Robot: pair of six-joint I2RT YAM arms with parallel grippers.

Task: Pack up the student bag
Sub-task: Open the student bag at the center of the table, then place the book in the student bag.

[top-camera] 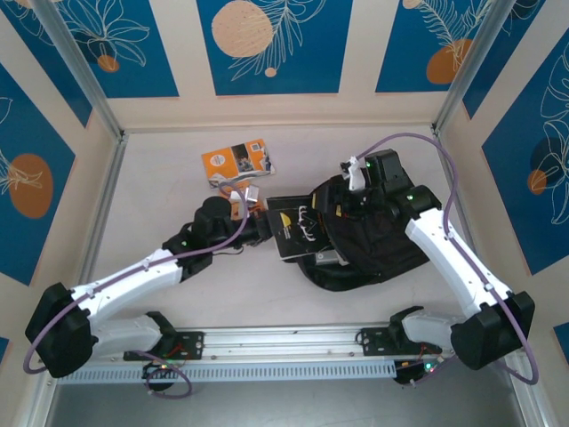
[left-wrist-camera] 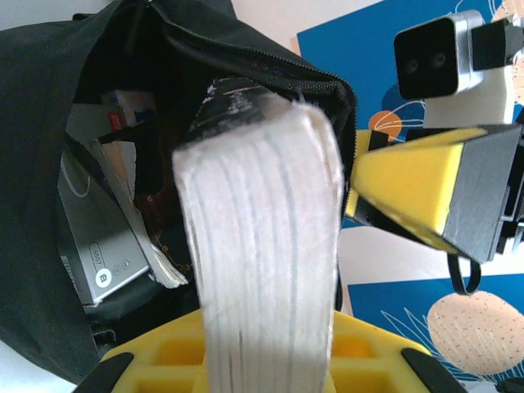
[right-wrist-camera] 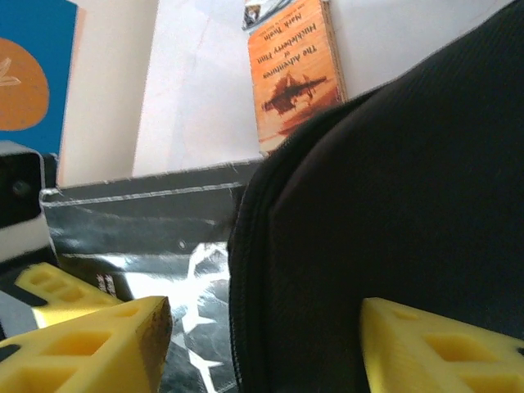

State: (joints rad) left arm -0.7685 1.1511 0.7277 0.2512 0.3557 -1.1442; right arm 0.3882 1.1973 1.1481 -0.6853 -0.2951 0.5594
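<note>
While agape, right pincer astride bag

The black-covered book plugs the student bag's mouth, with a silver case crowding the gap beside it. The right tool straddles the bag's zip edge. The far-left surface lies free around the orange book.

Overhead; two wrist close-ups (shared bag)
</note>
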